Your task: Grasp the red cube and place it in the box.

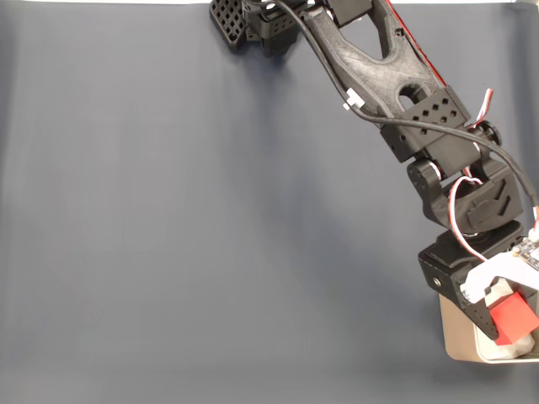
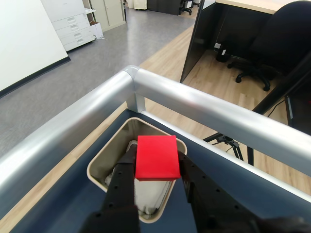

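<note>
While my arm [image 1: 379,76] reaches down from the top of the fixed view toward its lower right corner, my pincer [image 1: 504,324] sits over the box [image 1: 455,345] there. Fingers narrow, clamped on the red cube [image 1: 514,318]; the cube is squeezed between them, off the table.

Wrist view: red cube [image 2: 156,157] sits dead centre, one flat face toward the camera, a black finger [image 2: 124,174] touching it on the left and another on the right. My pincer [image 2: 156,170] points down into the box [image 2: 104,160], whose opening lies directly behind and below the cube. Cube is above the box, not resting in it as far as I can tell; whether it touches the lining is hidden by the cube itself.

Box: beige, thin walls, rounded corners, white soft lining [image 2: 146,196] visible between my fingers. In the fixed view its right part runs off the picture's edge and my pincer covers much of the top.

Table [image 1: 210,236]: dark blue-grey surface, bare across the left and middle of the fixed view. In the wrist view a silver rail [image 2: 204,111] borders the table just beyond the box, meeting at a corner on the far side. Past the rail: wood floor, a black office chair [image 2: 272,43] far right, white cabinets [image 2: 73,24] far left.

Cables [image 1: 463,202] in white and red loop beside my wrist joint.
</note>
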